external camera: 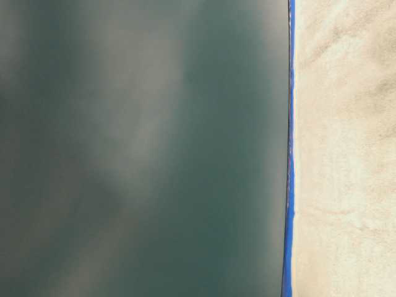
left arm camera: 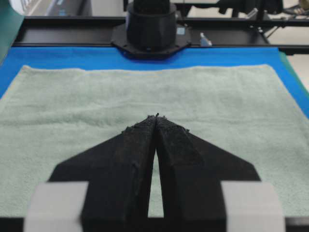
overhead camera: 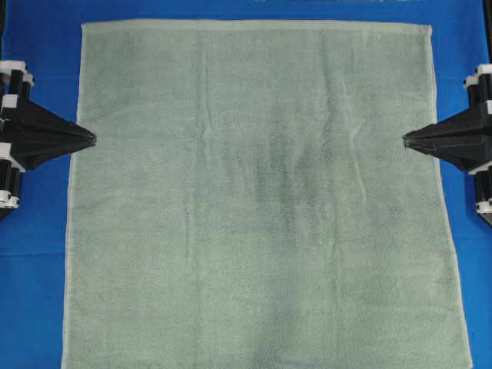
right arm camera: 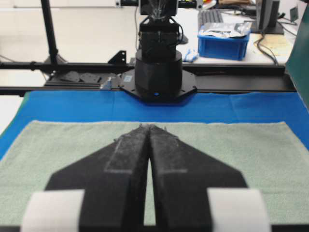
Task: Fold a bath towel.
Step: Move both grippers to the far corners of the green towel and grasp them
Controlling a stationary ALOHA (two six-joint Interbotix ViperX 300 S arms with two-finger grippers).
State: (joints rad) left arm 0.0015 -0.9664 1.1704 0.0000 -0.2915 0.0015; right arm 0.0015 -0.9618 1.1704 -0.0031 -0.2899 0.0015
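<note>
My left gripper (overhead camera: 94,139) reaches in level from the left side of the overhead view, its black wedge-shaped fingers (left arm camera: 137,145) pressed together to a point with nothing between them, the tip just over the left hem of the large pale sage-green terry bath towel (overhead camera: 254,200). My right gripper (overhead camera: 405,139) mirrors it from the opposite side, fingers (right arm camera: 166,150) likewise pressed tip to tip and holding nothing, its point just over the right hem. The towel lies spread flat and unfolded between them on the bright blue sheet (overhead camera: 46,254), filling most of the table, with a few soft creases near the middle and its near edge running out of the picture. Nothing lies between either tip and the cloth. Each wrist camera looks along its own closed fingers across the towel to the other arm's round black base (right arm camera: 158,77) on the far rail; the right wrist view alone shows a blue plastic crate (right arm camera: 223,46) on a desk behind. The table-level view is mostly a dark blur, with a thin blue strip and pale fuzzy cloth at its right.
</note>
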